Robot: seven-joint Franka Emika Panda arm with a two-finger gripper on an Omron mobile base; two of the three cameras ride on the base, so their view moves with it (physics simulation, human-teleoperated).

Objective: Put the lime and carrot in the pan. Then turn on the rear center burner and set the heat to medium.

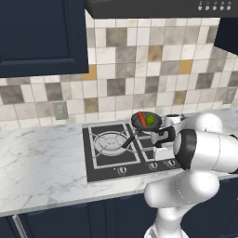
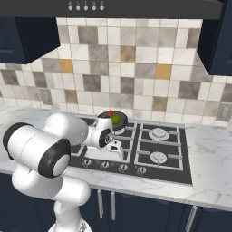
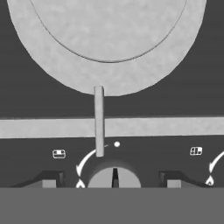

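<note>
The small round yellow-green lime (image 1: 150, 120) and the short orange-red tapered carrot (image 1: 141, 117) both lie inside the small round black frying pan (image 1: 146, 121), the carrot to the left of the lime. The pan sits on the black grates at the far centre of the black gas cooktop (image 1: 109, 169), its long thin handle reaching toward the near left over the large silver wide-ringed burner (image 1: 109, 142). The rear center burner is hidden beneath the pan; its state cannot be read. By this layout, the loading part of the task appears complete and the burner step is in hand.

The claw (image 3: 114, 175) is low at the near edge of the cooktop, pointed down at the row of control knobs. In the hand view a round grey knob (image 3: 114, 178) with a dark pointer line sits centred between the two dark fingertips (image 3: 48, 179), which stand apart on either side of it without visibly touching. The claw is therefore open, bracketing the knob, presumably positioned so that closing will pinch it for turning. White arrow and flame markings flank the knob.

The white marble surface (image 1: 42, 162) surrounds the cooktop.
</note>
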